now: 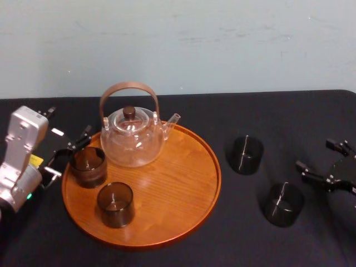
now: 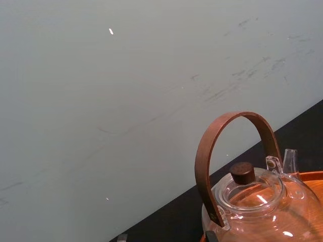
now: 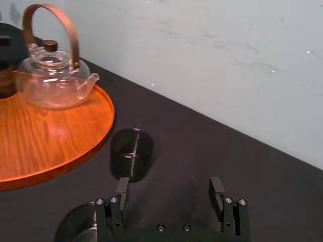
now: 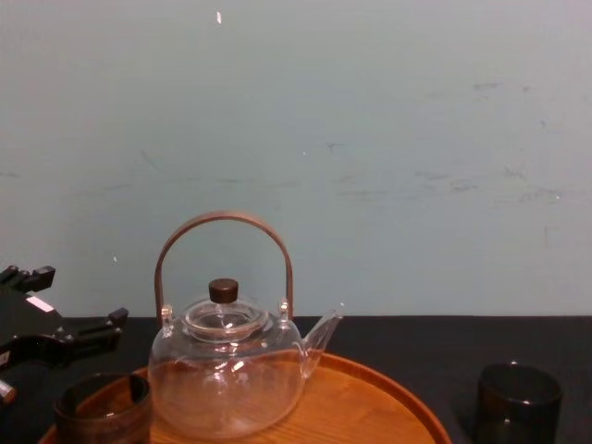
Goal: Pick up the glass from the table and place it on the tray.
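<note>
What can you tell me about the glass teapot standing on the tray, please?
The teapot is clear glass with a rounded body, a short spout aimed toward the robot's right and away, a glass lid with a dark brown knob, and an arched brown handle. It stands upright on the far part of the wooden tray, and no liquid shows inside. A brown cup stands close by its left; whether they touch is unclear.

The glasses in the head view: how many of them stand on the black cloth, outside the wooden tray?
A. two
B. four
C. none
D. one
A: one glass and a second glass stand on the table, to the right of the tray; the other two glasses are on the tray.
</note>
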